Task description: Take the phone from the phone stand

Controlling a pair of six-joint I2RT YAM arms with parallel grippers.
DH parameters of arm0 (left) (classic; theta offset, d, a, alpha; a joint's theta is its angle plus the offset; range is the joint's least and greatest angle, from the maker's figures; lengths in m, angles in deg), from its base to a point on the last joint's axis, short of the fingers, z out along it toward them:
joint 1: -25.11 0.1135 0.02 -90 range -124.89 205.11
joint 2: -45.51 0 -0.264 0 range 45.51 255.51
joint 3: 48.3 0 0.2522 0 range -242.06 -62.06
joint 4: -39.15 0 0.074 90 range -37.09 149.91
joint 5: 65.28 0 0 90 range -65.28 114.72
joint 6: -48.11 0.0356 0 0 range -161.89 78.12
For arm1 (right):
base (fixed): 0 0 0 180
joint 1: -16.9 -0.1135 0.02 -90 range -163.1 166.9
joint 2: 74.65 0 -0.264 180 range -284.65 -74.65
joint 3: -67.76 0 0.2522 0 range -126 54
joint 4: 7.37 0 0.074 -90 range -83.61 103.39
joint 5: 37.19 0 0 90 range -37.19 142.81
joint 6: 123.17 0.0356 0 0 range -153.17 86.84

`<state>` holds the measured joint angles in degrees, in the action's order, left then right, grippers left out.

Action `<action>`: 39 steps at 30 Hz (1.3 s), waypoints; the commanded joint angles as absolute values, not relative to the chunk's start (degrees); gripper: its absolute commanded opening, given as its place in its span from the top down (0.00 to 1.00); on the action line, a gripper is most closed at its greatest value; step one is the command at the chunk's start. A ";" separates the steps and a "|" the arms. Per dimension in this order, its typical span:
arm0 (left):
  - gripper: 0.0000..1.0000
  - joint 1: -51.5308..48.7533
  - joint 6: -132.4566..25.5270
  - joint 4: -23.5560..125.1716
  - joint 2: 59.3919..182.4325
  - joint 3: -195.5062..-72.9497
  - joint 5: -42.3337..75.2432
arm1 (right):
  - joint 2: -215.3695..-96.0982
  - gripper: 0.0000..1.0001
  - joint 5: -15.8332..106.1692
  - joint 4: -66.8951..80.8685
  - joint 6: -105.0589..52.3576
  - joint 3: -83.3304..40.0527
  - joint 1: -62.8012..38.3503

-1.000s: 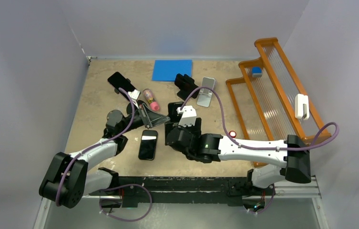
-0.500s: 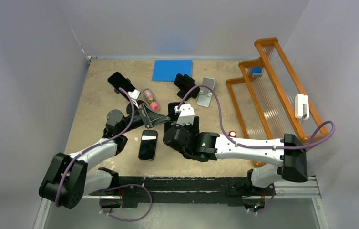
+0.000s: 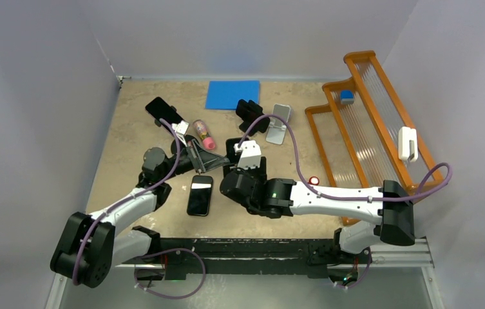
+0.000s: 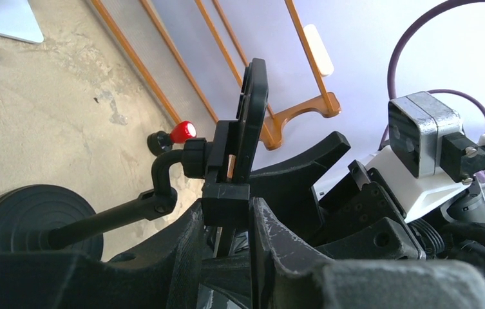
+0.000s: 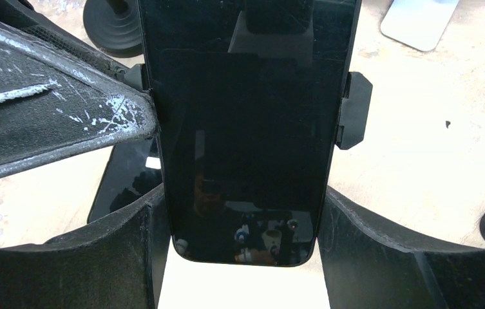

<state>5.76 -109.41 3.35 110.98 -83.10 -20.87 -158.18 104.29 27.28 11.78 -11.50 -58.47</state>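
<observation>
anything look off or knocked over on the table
The pink bottle lies on its side mid-table, and a loose phone lies flat between the two arms. Nothing looks spilled or broken.

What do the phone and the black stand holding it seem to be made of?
The phone front looks like glossy glass: it mirrors its surroundings. The phone stand looks like matte black moulded plastic; its round base may be rubber, though that is unclear.
</observation>
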 commanded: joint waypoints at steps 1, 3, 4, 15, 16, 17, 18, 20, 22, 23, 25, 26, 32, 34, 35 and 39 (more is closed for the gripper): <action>0.66 5.86 -104.09 13.63 108.78 -84.99 -21.28 | -155.60 0.56 106.29 24.58 9.59 -10.88 -58.68; 0.54 5.86 -102.09 18.08 107.16 -87.26 -20.21 | -154.03 0.59 105.46 23.03 7.96 -9.48 -58.68; 0.50 5.86 -101.00 20.11 106.52 -88.47 -19.67 | -153.06 0.60 105.04 22.13 6.99 -8.74 -58.68; 0.42 5.86 -96.89 23.03 107.97 -95.17 -22.91 | -146.95 0.65 102.19 17.19 -1.78 -3.92 -58.68; 0.42 5.86 -96.68 22.73 108.33 -95.31 -23.92 | -146.58 0.65 101.94 16.94 -2.14 -3.62 -58.73; 0.43 5.86 -96.38 22.64 108.69 -95.43 -24.50 | -146.29 0.65 101.82 16.67 -2.51 -3.31 -58.69; 0.43 5.86 -96.18 22.45 109.07 -95.45 -25.23 | -146.02 0.65 101.74 16.24 -2.82 -3.10 -58.69; 0.43 5.86 -95.91 21.91 109.89 -95.46 -26.65 | -145.55 0.65 101.65 15.79 -3.41 -2.67 -58.69; 0.44 5.80 -95.65 21.81 110.58 -95.46 -27.41 | -144.89 0.65 101.30 14.78 -4.37 -1.96 -58.68; 0.45 5.78 -95.45 21.80 110.93 -95.58 -27.71 | -144.47 0.65 100.95 14.22 -4.82 -1.50 -58.68; 0.46 5.73 -95.18 21.59 111.76 -95.98 -28.87 | -143.66 0.66 100.17 12.95 -6.05 -0.52 -58.68; 0.47 5.64 -95.19 21.21 112.11 -96.12 -29.38 | -143.31 0.66 99.82 12.56 -6.20 -0.24 -58.68; 0.51 2.91 -93.20 21.98 113.37 -98.37 -29.95 | -142.06 0.66 99.29 11.49 -7.05 1.36 -58.68; 0.51 1.84 -91.91 23.34 113.81 -99.23 -29.95 | -141.68 0.66 99.23 11.42 -6.86 1.70 -58.68; 0.51 1.42 -91.54 23.72 113.91 -99.40 -29.89 | -141.52 0.66 99.22 11.46 -6.74 1.79 -58.68; 0.56 0.78 -91.59 23.61 114.38 -99.41 -29.86 | -141.20 0.66 98.91 11.48 -6.67 2.07 -58.69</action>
